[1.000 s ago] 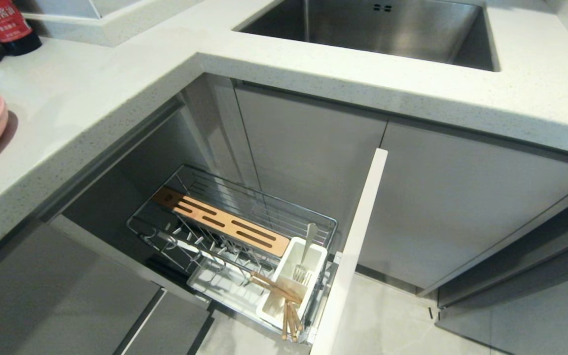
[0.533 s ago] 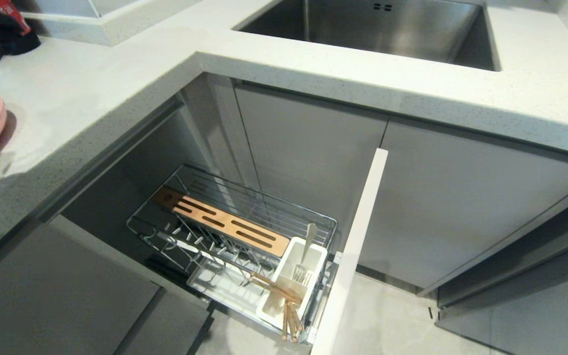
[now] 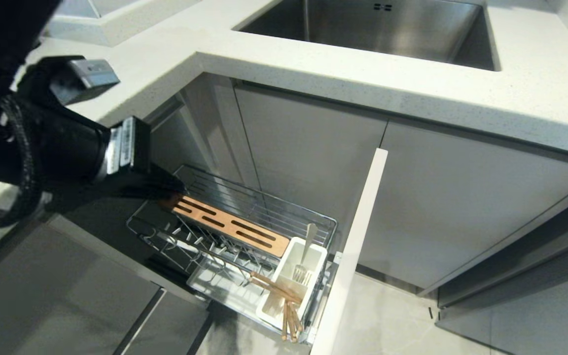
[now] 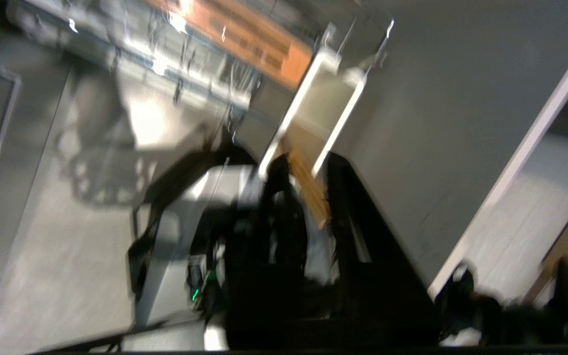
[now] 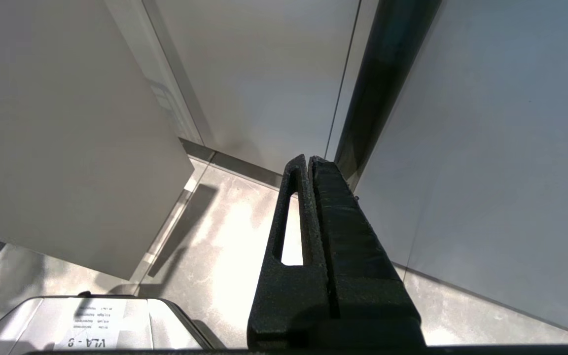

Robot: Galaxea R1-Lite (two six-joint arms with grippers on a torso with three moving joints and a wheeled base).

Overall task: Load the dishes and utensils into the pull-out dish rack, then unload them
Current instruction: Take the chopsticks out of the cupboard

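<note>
Left gripper point(image 4: 303, 165) jaws slightly parted, empty

Wire rack point(image 3: 284, 209) w/ utensil box point(image 3: 291, 281)

Speckled white countertop point(image 3: 412, 84) with steel sink point(image 3: 387, 29), grey cabinet doors point(image 3: 308, 162), pale tiled floor point(image 3: 387, 320).

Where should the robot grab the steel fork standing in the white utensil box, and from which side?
Grip the steel fork by its handle end, which rises clear above the white utensil box, tines down inside. Coming from straight above looks best: the box walls and the pale front panel crowd its sides, so lift upward.
</note>
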